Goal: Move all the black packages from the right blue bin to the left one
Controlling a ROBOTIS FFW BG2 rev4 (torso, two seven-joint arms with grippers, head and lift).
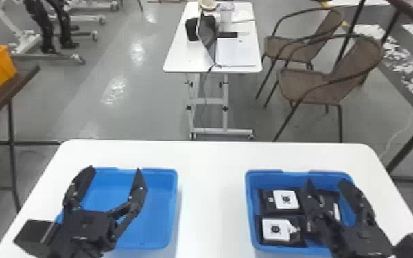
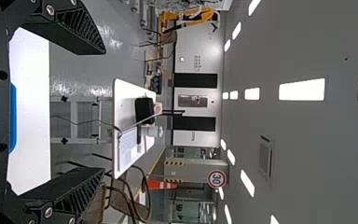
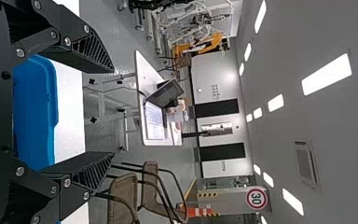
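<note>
- partly hidden: further black packaging [image 1: 329, 198] in the right bin [image 1: 248, 192], behind the right gripper [image 1: 326, 182]; its count cannot be told.
- partly hidden: near-left part of the left bin [image 1: 176, 199], behind the left gripper [image 1: 116, 169].
- cut off: right bin, in the right wrist view.
- two packages with white labels, upper [image 1: 286, 199] and lower [image 1: 275, 229], lie in the right bin, to the left of the right gripper in the head view.
- right gripper: fingers well parted, holding nothing, above the right bin.
- left gripper: fingers spread wide, holding nothing, above the left bin.
</note>
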